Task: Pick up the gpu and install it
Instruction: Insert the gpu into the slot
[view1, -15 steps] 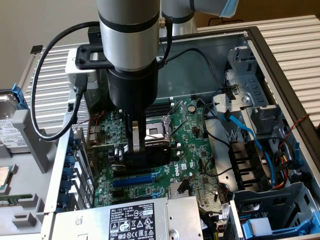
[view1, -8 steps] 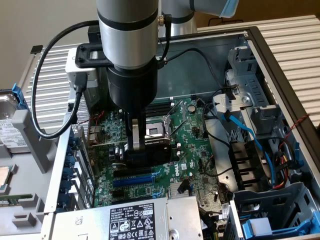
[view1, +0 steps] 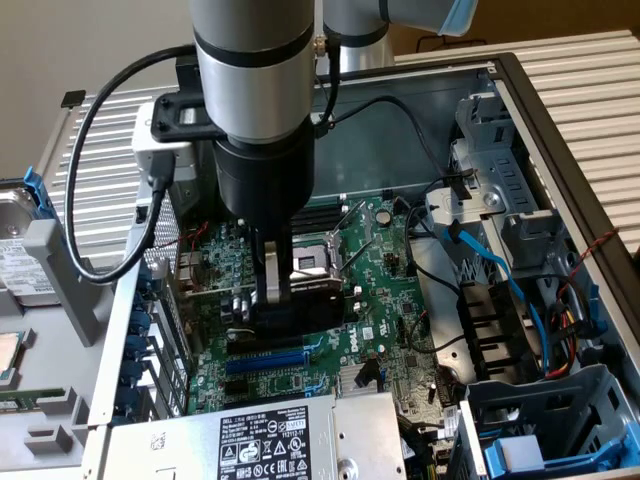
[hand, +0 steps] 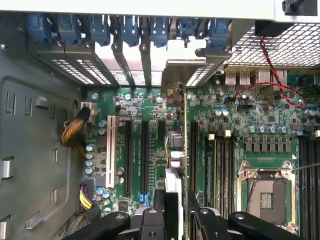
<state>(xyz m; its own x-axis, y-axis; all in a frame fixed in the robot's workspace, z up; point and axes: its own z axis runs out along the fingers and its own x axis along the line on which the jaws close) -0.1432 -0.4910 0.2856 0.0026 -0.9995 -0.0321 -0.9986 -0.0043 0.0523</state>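
Gripping the gpu (view1: 300, 283) on edge, the gripper (view1: 285, 300) hangs at the middle of the exterior view, reaching straight down into the open computer case (view1: 560, 110) over the green motherboard (view1: 390, 290). The card stands upright between the fingers, a pose that suits pushing its lower edge into a slot, and it sits low against the board, just above the blue slot (view1: 265, 362) toward the lower middle of the frame. Whether it is fully seated I cannot tell from here.

From the wrist view, the gpu (hand: 175, 150) runs as a thin edge-on strip up the centre of the frame, its silver bracket (hand: 182, 60) at upper centre lined up with the row of blue slot clips (hand: 131, 27) along the top. The black fingers (hand: 150, 222) at the bottom centre are narrowed onto the card, one on each face, clamping its near end. Long black expansion slots (hand: 144, 155) lie parallel, just left of the card.
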